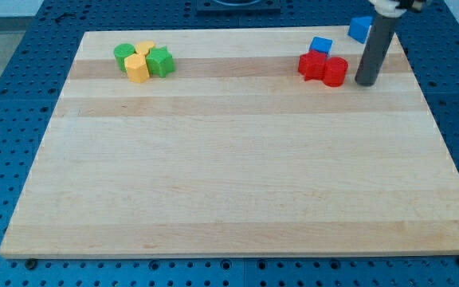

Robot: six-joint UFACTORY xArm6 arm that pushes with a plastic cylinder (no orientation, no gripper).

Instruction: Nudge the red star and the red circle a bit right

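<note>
The red star and the red circle lie side by side, touching, near the view's top right of the wooden board. My dark rod comes down from the top right; my tip rests on the board just right of the red circle, a small gap apart. A blue block sits right behind the red star, touching it. Another blue block lies at the board's top edge, partly hidden by the rod.
A cluster at the view's top left holds a green circle, a green star, a yellow hexagon and a second yellow block. Blue perforated table surrounds the board.
</note>
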